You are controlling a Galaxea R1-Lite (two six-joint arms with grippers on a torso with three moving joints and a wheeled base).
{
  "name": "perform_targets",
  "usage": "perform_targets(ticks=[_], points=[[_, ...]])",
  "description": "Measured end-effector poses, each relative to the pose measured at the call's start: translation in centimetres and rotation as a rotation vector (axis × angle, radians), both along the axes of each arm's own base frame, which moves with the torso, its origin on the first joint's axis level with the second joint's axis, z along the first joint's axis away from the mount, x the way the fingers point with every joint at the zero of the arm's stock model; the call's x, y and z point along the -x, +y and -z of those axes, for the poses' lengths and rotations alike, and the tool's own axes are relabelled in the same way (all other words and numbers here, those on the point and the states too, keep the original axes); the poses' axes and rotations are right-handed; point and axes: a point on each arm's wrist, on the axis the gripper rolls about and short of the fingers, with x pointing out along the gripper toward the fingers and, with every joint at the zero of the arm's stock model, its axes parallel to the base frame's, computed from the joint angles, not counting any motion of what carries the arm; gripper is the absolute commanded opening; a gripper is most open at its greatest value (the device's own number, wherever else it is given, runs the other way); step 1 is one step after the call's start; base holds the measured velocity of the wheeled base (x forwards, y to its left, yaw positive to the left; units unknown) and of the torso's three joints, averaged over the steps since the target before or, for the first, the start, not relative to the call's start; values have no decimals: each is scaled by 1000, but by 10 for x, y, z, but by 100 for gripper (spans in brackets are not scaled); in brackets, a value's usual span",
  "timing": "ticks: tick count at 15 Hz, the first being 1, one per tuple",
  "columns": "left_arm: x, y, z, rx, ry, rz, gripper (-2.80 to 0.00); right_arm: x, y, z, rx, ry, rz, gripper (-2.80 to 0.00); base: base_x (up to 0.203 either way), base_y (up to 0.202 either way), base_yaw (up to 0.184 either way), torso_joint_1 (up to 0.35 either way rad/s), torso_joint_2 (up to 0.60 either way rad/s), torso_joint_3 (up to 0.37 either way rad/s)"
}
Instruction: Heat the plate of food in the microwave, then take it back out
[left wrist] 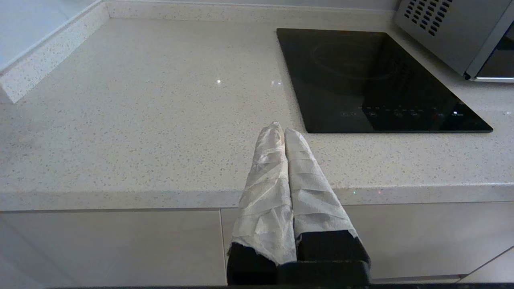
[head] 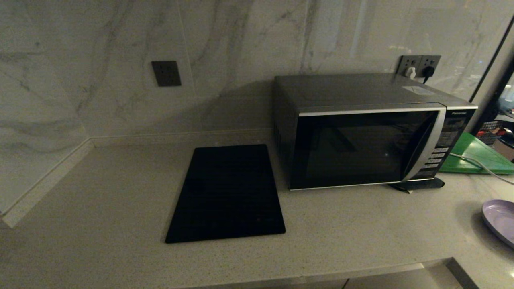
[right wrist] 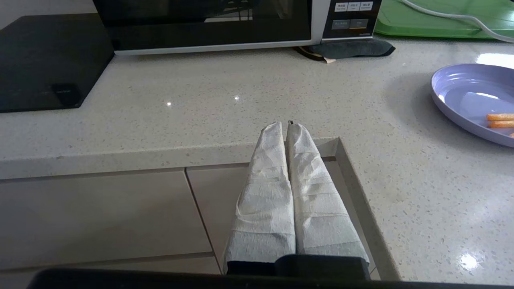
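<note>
Out in front of the counter edge, both arms are parked low, nothing in either one. The left gripper [left wrist: 283, 129] has its two white-wrapped fingers [left wrist: 267, 176] pressed together, clenched on nothing, tips over the front lip of the countertop [left wrist: 140, 120]. Ahead of those tips and off to the side is one black cooktop slab [head: 227, 194].

The right gripper [right wrist: 286, 125] is the same deal: two wrapped fingers [right wrist: 313, 188] squeezed tight, empty, hanging over the counter corner.

One microwave [head: 363, 132] sits straight ahead of the right jaws, well apart, door closed. One plate of food [right wrist: 474, 100] is off to the outer side of the right jaws, near but not touching, flat on the counter. I count two orange sticks [right wrist: 500, 120] for sure; the rest is cut off. One green board [head: 478, 154] lies beyond the plate, with one white cable [right wrist: 449, 18] across it.
</note>
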Motion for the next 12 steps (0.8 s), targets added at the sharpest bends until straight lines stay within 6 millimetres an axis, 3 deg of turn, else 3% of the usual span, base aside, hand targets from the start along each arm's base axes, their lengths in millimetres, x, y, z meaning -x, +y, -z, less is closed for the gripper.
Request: perform_targets(ticks=[12], points=[[0,0,0,0,0,0,-280,0,0,0,3,0,-6,-280,0,0,0,0,0,0]])
